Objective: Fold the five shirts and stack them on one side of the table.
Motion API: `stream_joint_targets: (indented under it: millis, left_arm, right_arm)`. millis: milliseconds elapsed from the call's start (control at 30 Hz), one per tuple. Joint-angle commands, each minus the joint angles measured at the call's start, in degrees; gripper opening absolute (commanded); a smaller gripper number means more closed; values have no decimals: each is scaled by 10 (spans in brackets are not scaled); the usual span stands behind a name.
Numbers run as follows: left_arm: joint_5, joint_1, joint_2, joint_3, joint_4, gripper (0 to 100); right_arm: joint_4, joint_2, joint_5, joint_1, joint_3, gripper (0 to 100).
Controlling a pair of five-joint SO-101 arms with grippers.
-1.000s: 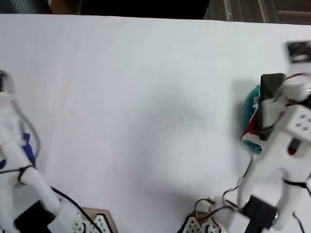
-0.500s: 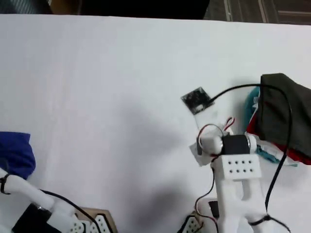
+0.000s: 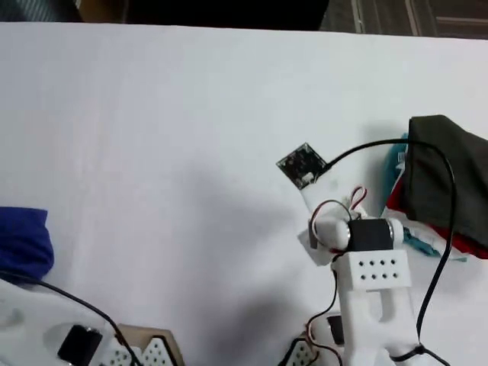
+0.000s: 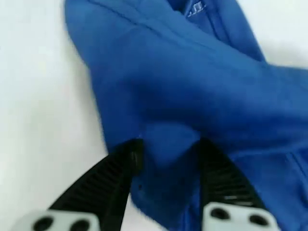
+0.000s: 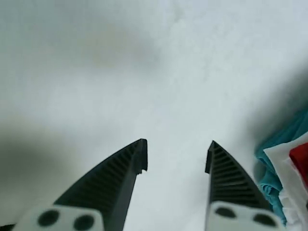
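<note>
The blue shirt (image 4: 183, 86) lies at the left edge of the table (image 3: 191, 99), right under the left gripper (image 4: 168, 147). Its fingers are spread apart, one on each side of a bump of cloth, not pinching it yet. The shirt stretches away from the fingers. The right gripper (image 5: 175, 154) is spread wide too, holding nothing, just beside the stack of folded shirts (image 3: 438, 175) (dark one on top). I think the left arm is the near one for the blue shirt. The stack is well apart from it.
</note>
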Motion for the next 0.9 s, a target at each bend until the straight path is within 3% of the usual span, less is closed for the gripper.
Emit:
stream_joint_targets:
  millis: [0,133,333,467,633,867]
  left_arm:
    - [10,24,104,-162,111,202]
    - [47,52,122,-307,313,31]
    - [164,193,85,-524,591,26]
    - [209,311,9,-535,597,24]
    - [233,475,-125,-407,596,24]
    - [236,708,-273,-213,594,24]
  right_arm:
    - [-7,-17,3,-4,9,205]
    - [-32,-17,3,-5,33,205]
    - [-105,-17,5,-2,79,205]
    - [-161,-17,3,3,112,205]
    - [-218,-17,-3,3,122,205]
    - [-235,-18,-74,3,122,205]
